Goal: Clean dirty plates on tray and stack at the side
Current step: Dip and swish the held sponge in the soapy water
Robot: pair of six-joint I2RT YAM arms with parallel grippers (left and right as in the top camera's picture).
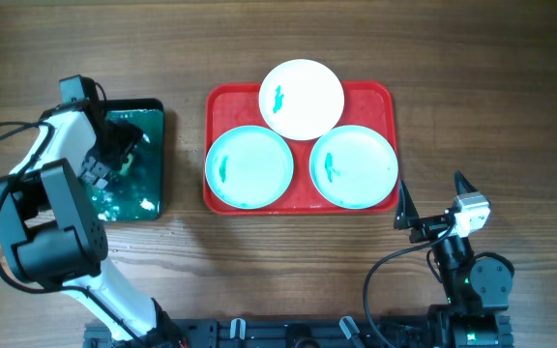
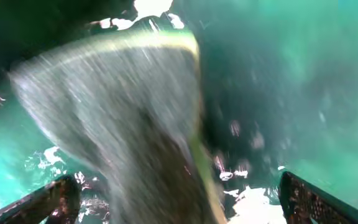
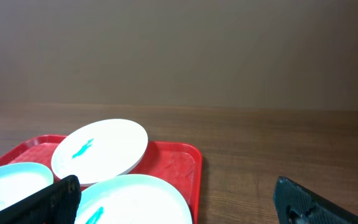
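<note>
The red tray (image 1: pixel 222 101) lies at the table's middle and holds three plates with teal smears. The white plate (image 1: pixel 302 99) overlaps the tray's far rim. One aqua plate (image 1: pixel 249 167) is at the near left, the other aqua plate (image 1: pixel 354 166) at the near right. The right wrist view shows the tray (image 3: pixel 179 165), the white plate (image 3: pixel 101 152) and the near-right aqua plate (image 3: pixel 135 199). My right gripper (image 1: pixel 431 193) (image 3: pixel 179 208) is open and empty, just right of the tray's near corner. My left gripper (image 1: pixel 119 155) (image 2: pixel 179 196) is open, low over a blurred sponge (image 2: pixel 123 118).
A dark green tray (image 1: pixel 148 121) with wet, foamy patches lies left of the red tray, under my left gripper. Bare wooden table (image 1: pixel 491 106) lies to the right of the red tray. Cables run along the near edge.
</note>
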